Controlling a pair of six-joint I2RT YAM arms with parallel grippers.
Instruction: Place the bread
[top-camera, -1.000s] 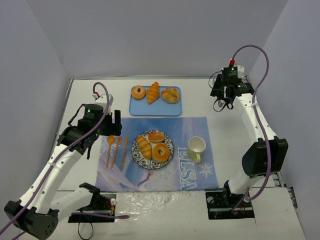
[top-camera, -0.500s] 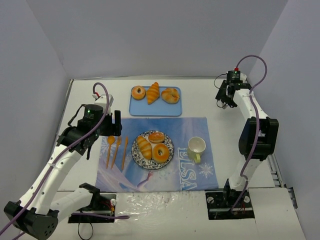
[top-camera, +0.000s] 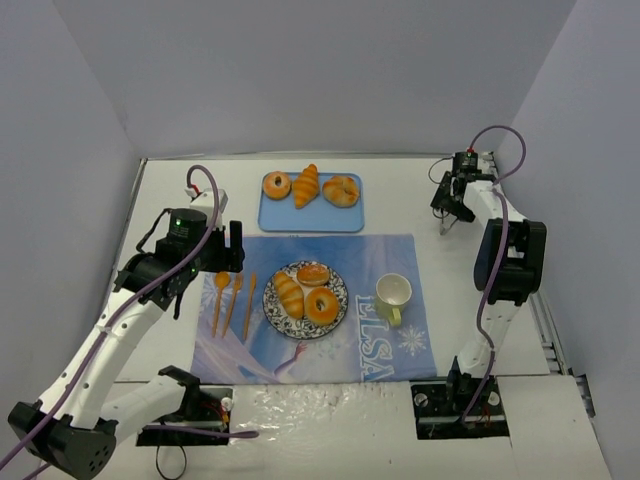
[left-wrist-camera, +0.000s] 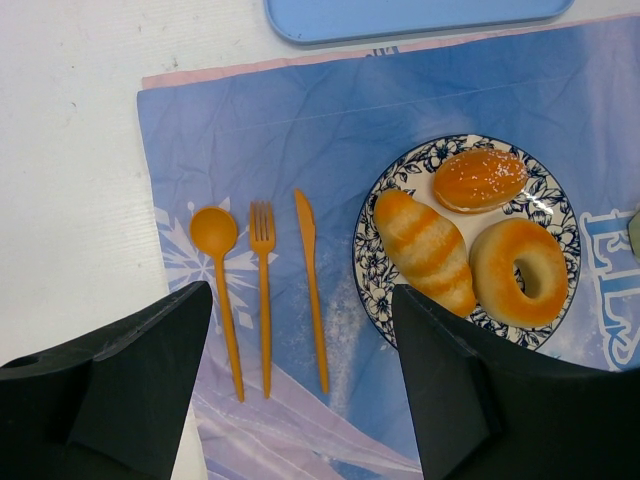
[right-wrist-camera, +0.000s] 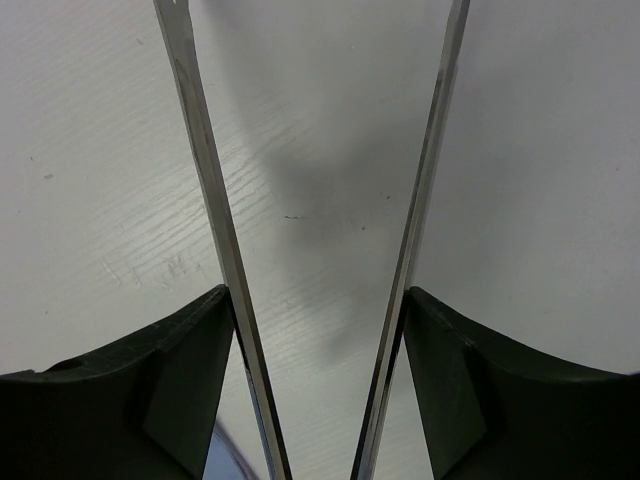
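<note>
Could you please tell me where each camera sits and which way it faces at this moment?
Top external: above and behind the bases, looking down at the whole table; both arms show, with left gripper and right gripper.
Left wrist: on the left arm, facing down at the placemat, cutlery and plate with three breads; its open fingers frame the bottom.
Right wrist: facing down at bare table; the metal tongs it holds cross the view.
Shared: top and left wrist both show plate, cutlery and tray.
</note>
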